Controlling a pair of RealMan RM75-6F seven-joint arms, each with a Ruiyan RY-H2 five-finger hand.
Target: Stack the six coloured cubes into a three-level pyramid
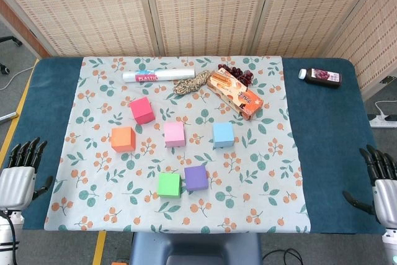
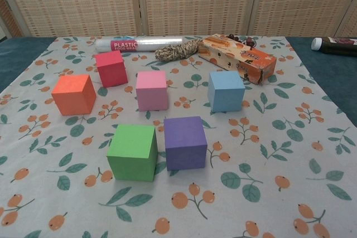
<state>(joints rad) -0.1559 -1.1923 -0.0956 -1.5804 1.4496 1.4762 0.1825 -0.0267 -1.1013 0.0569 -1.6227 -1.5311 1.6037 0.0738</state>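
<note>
well apart from the six cubes point(image 1: 175, 133), left hand point(image 1: 18, 178) and right hand point(image 1: 381, 181) hang empty, fingers spread.

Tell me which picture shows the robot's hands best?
The head view. The left hand and right hand both sit at the bottom corners, beside the table, fingers apart and holding nothing. The chest view shows no hands at all, only the cubes and clutter on the cloth.

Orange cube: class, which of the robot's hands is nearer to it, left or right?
Left. The left hand sits off the table's near-left corner, on the orange cube side. The right hand is at the far opposite edge, with the whole cloth between.
</note>
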